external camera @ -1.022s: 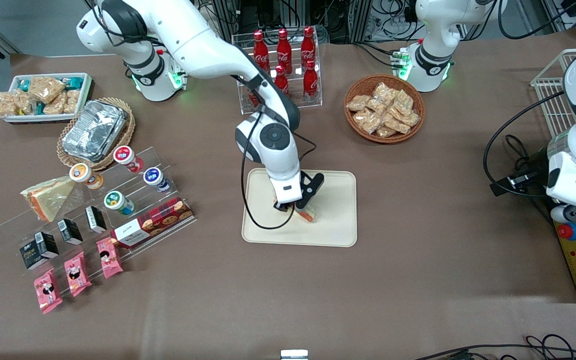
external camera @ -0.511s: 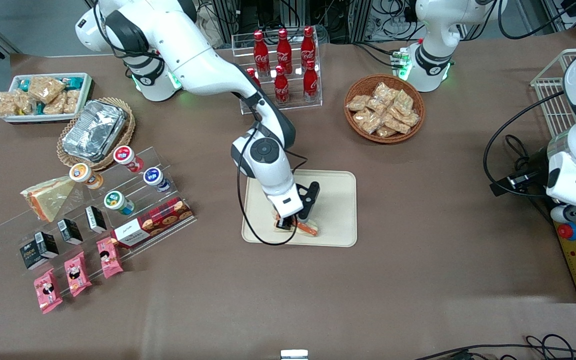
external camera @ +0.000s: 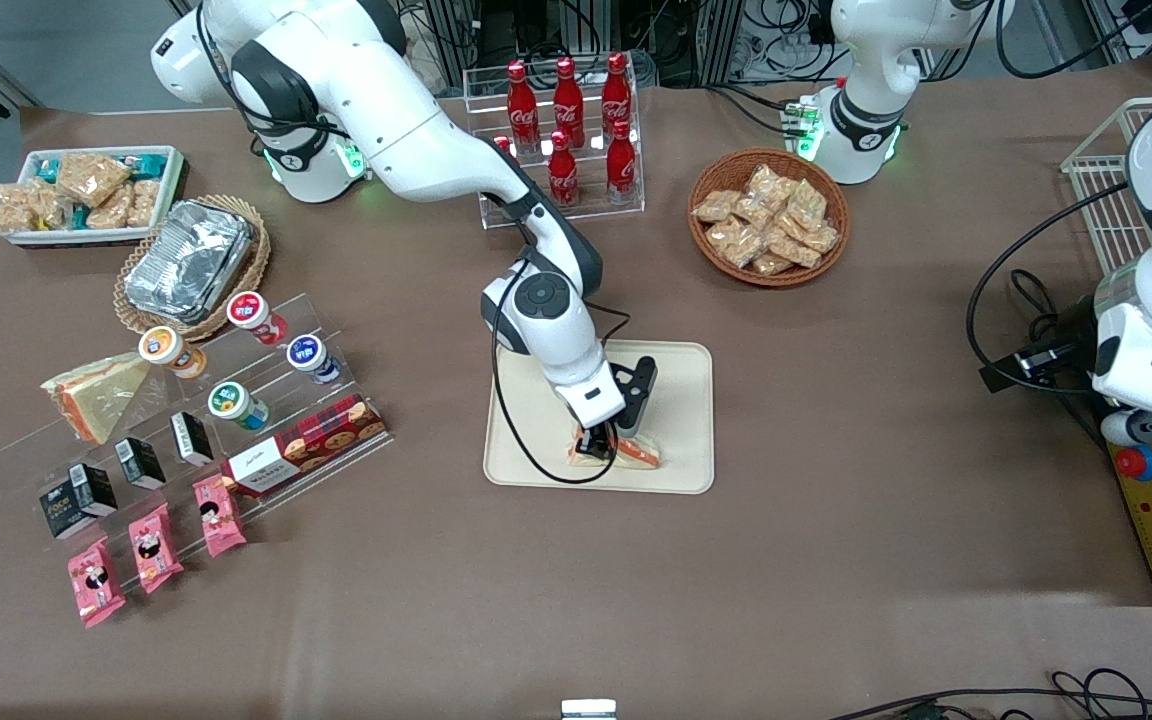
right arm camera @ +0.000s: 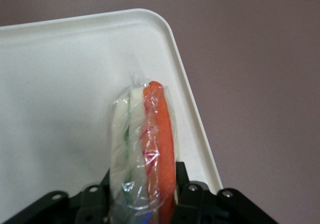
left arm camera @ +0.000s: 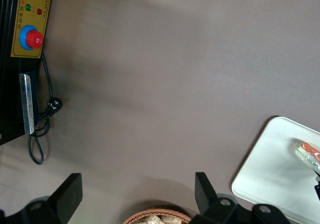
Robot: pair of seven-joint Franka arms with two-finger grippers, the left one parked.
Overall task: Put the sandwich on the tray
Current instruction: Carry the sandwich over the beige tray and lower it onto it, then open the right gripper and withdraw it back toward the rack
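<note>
- Front view: the gripper (external camera: pixel 604 442) sits low over the tray (external camera: pixel 681 400), at the edge nearest the camera
- Its fingers are opening around the sandwich (external camera: pixel 626 452) (orange-red filling edge showing), which is on or just above the tray; contact unclear
- Right wrist view: the wrapped sandwich (right arm camera: pixel 145 149) stands edge-up between the fingers, near the tray's rim (right arm camera: pixel 185 84)
</note>
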